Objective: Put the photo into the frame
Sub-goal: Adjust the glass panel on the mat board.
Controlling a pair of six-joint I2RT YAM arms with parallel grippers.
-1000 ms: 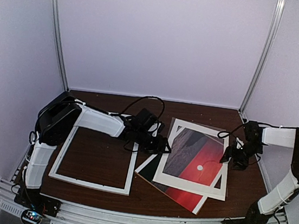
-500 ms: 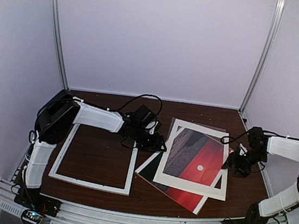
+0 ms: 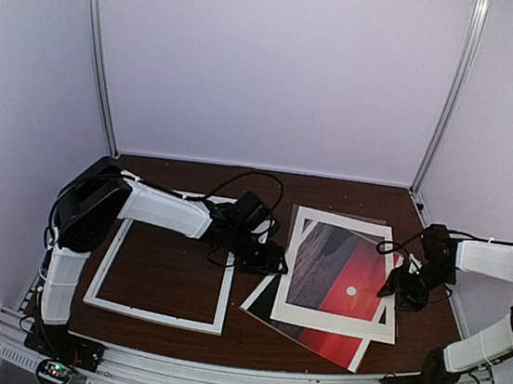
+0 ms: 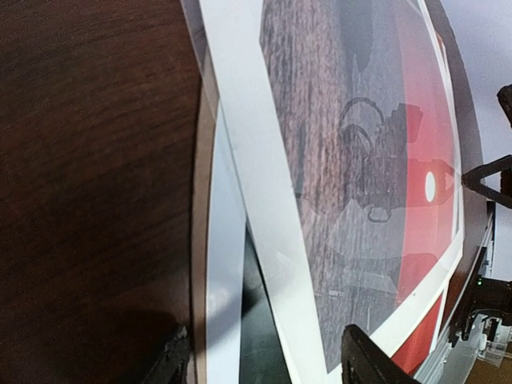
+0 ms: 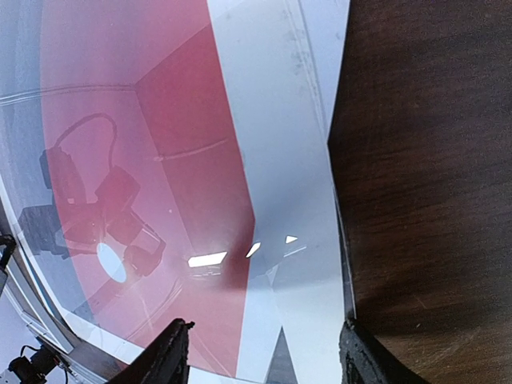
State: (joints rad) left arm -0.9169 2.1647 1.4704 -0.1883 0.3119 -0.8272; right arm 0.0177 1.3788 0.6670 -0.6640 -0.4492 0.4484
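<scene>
Between left gripper (image 3: 273, 262) and right gripper (image 3: 391, 289), both with fingers apart, lies the photo (image 3: 315, 339); the frame (image 3: 152, 315) sits beyond the left one.

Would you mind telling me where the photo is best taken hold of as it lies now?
The photo lies flat with the white mat covering most of it, and only its near edge sticks out bare. So probably grip the near-right corner, coming in low from the near-right side and sliding under that corner.
</scene>
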